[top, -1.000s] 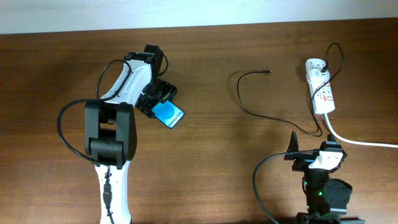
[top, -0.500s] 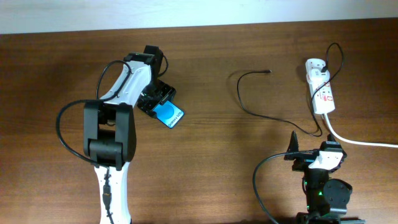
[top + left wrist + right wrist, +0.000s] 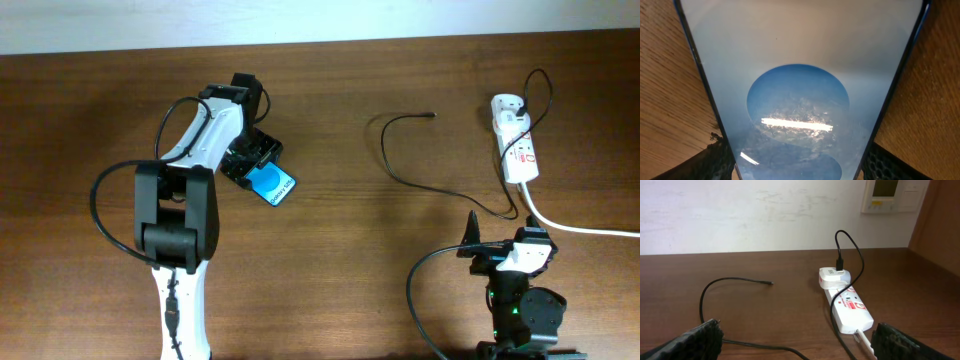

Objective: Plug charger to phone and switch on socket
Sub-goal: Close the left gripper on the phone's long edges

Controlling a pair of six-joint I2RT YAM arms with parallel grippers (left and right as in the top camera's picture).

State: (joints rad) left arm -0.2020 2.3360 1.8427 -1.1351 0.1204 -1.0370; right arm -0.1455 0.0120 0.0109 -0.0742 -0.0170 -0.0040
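The phone [image 3: 272,184], blue screen up, lies on the brown table at the centre left. My left gripper [image 3: 253,160] is over its far end, and in the left wrist view the phone [image 3: 797,95] fills the frame. The left gripper [image 3: 800,167] is shut on the phone, one finger pressed to each long edge. The charger, a thin black cable [image 3: 385,150], lies loose with its tip [image 3: 430,116] free and runs to a white plug [image 3: 505,105] in the socket [image 3: 520,152]. My right gripper [image 3: 500,240] is open and empty, near the cable [image 3: 705,300] and the socket [image 3: 851,311].
The socket's thick white cord [image 3: 585,229] runs off the right edge. A wall with a white panel [image 3: 892,195] stands behind the table. The charger's tip [image 3: 770,283] lies apart from everything else, with bare wood between it and the phone.
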